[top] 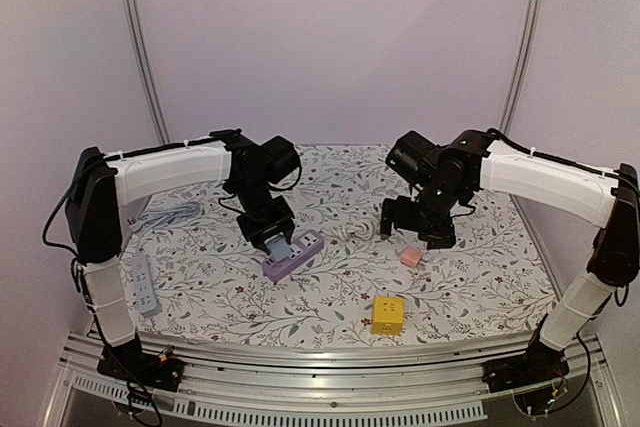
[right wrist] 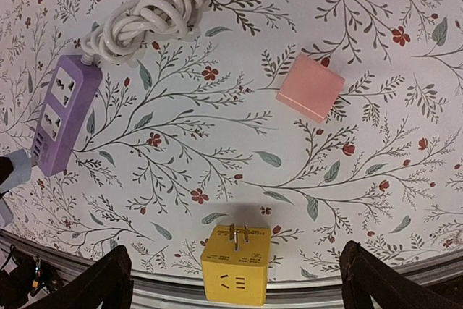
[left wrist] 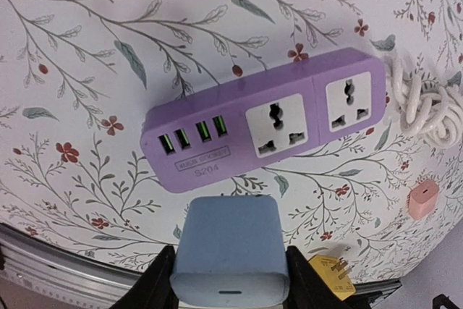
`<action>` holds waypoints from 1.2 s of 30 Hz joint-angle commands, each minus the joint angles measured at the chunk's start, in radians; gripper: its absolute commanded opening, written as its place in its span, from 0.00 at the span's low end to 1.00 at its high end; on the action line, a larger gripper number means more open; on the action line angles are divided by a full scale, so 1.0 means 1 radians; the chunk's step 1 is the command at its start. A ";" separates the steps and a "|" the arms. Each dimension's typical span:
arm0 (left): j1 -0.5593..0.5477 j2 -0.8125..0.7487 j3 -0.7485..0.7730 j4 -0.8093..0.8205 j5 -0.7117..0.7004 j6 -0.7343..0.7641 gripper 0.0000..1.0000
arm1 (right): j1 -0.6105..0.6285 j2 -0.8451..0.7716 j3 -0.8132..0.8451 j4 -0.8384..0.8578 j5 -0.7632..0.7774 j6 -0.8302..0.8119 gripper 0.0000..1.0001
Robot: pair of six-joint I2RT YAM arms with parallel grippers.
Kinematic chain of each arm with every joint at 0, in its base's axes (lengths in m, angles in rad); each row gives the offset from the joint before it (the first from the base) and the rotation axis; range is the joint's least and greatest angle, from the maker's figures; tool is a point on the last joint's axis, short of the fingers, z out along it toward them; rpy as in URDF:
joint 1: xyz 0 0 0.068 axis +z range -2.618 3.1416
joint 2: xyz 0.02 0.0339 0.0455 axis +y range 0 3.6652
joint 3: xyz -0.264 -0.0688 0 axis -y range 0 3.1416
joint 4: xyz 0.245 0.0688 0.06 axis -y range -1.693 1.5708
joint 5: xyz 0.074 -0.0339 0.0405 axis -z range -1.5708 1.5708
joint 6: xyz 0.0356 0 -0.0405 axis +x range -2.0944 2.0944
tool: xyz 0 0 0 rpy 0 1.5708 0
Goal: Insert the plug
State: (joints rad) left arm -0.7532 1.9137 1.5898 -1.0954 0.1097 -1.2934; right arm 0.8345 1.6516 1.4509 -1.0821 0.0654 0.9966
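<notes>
Left gripper [left wrist: 230, 284] is clamped on a blue charger block [left wrist: 230, 247], held close by the USB end of the purple power strip [left wrist: 268, 117] on the floral worktop [top: 480, 277]. The block's prongs are hidden, and I cannot tell whether it touches the strip. As I judge it, pushing in from this spot would bring the prongs onto the USB ports rather than a socket. The strip also lies loose with nothing bracing it, so an off-centre push could skid or tip it, or twist the block in the grip. Counted from the left: one white power strip [top: 145, 284], one grey cable [top: 165, 215], one blue block, one purple strip with four USB ports and two sockets, one coiled white cord [left wrist: 427, 110], one yellow cube adapter [right wrist: 235, 262], one pink adapter [right wrist: 311, 86]. Right gripper [top: 415, 229] hangs spread wide and empty, well apart from the strip.
</notes>
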 commanded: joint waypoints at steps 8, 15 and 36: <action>-0.037 0.054 0.067 0.060 -0.068 -0.214 0.00 | -0.085 -0.077 -0.065 0.062 0.010 -0.162 0.99; -0.059 0.066 0.078 0.061 -0.106 -0.205 0.00 | -0.162 -0.148 -0.132 0.130 -0.035 -0.239 0.99; -0.071 0.148 0.153 -0.012 -0.184 -0.190 0.00 | -0.248 -0.141 -0.161 0.166 -0.107 -0.342 0.99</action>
State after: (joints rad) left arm -0.8120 2.0331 1.6997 -1.0508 -0.0364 -1.4929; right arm 0.5907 1.4956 1.2938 -0.9306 -0.0364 0.6777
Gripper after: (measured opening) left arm 0.454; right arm 0.989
